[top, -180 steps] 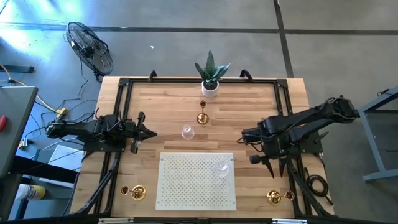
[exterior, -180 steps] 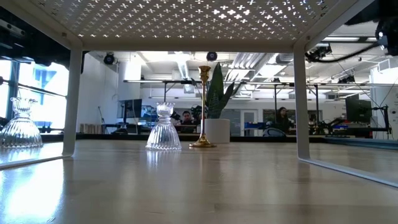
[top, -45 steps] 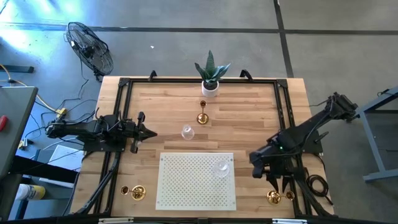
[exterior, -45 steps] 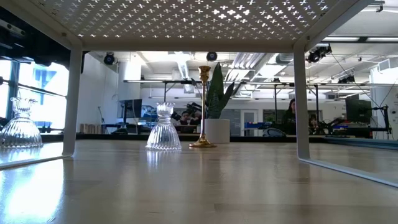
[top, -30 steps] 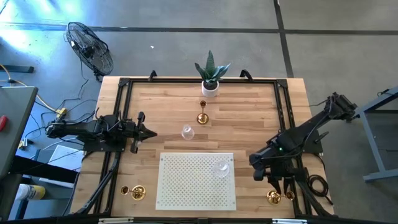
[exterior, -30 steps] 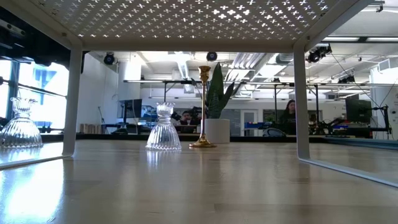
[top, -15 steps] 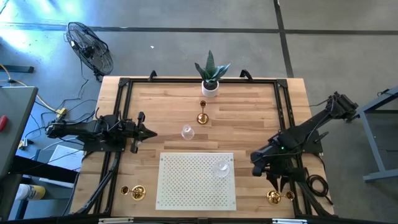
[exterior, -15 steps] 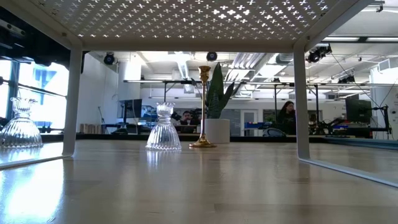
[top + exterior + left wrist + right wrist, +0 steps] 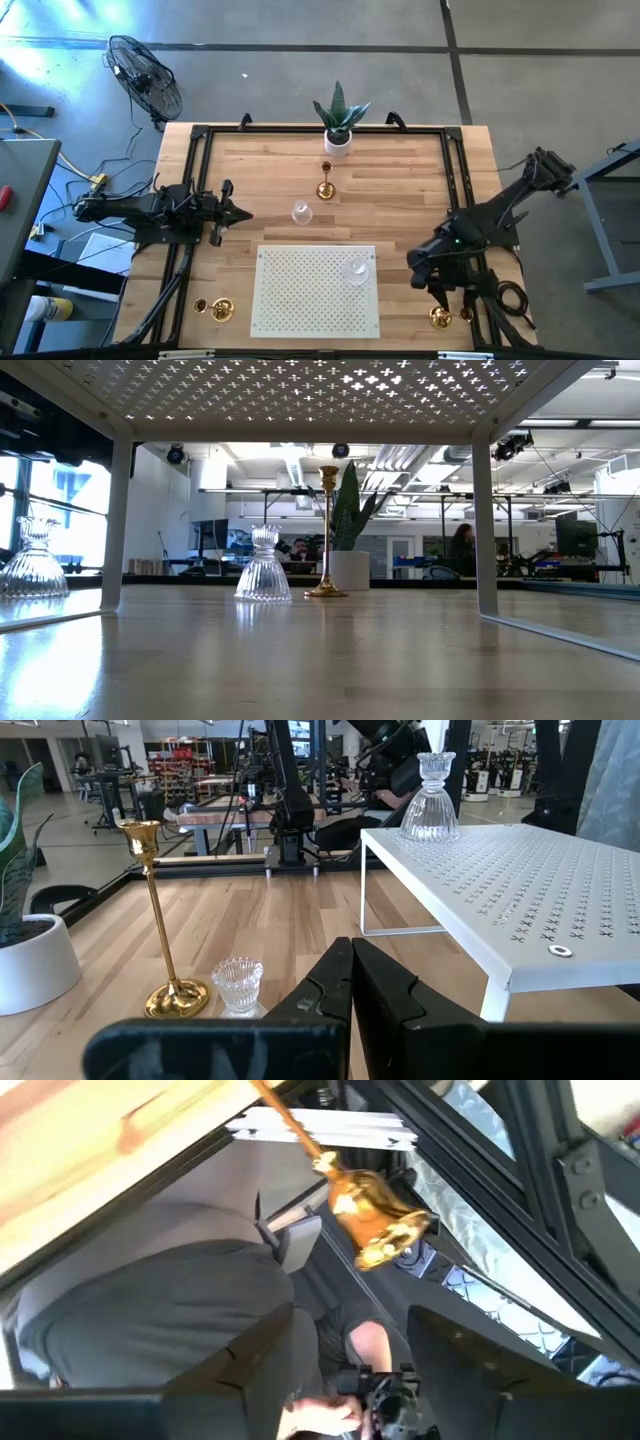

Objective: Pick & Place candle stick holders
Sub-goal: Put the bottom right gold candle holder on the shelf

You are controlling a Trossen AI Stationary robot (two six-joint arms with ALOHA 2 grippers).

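**A:** How do the right gripper [image 9: 440, 296] jaws stand?

**B:** Parted, with a plain gap in the right wrist view, and nothing between them. The gripper hangs over the worktop's [image 9: 400, 190] near right corner, well right of the white rack [image 9: 316, 292].

**A:** And the target?

**B:** I judge it's the standing gold candle holder [image 9: 440, 317], beside the rack's right end at the worktop's near edge. It lies just past the jaws, toward that edge. In the right wrist view it shows ahead of the fingers [image 9: 250, 1350], candle cup nearer, stem running away slantwise. So its long axis stands upright, not flat along the worktop.

**A:** Which arm is nearer?

**B:** The right, easily. The left gripper [image 9: 232, 213] waits left of the rack's far corner, jaws pressed together and empty.

**A:** The other holders?

**B:** One glass holder [image 9: 357, 270] on the rack's right side, another glass holder [image 9: 300, 211] and a standing gold holder [image 9: 325, 186] beyond the rack toward the plant pot [image 9: 338, 143], and another standing gold holder [image 9: 219, 309] left of the rack.

**A:** Anything unclear?

**B:** The sixth holder: I can't find it from above. And the arm partly covers the target.
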